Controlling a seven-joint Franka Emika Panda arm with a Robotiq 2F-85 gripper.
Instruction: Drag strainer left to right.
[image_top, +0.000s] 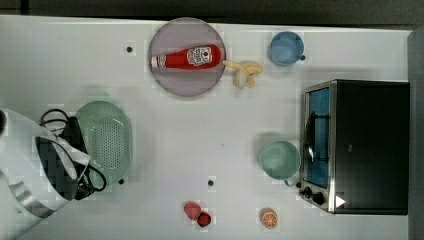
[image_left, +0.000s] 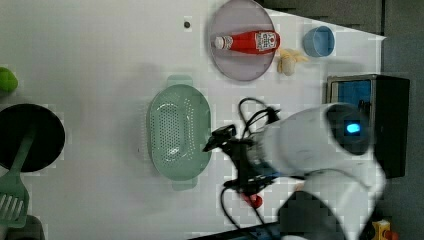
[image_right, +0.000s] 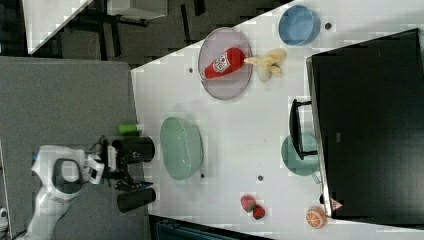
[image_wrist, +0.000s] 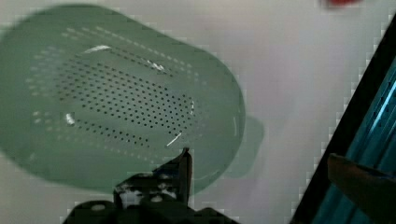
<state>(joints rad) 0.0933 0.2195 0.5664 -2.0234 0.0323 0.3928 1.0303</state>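
Here the strainer sits open side up on the white table, toward the top view's left, its long axis running up and down in the top view. The gripper hangs over its rim; whether the fingers are spread or closed cannot be told.

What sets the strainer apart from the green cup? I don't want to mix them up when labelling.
The strainer is oval and dotted with small holes; the green cup is round with plain walls. The strainer is the larger of the two. In the top view the strainer lies at the left beside the robot's hand, while the cup sits right against the toaster oven. Both are pale green and open upward.
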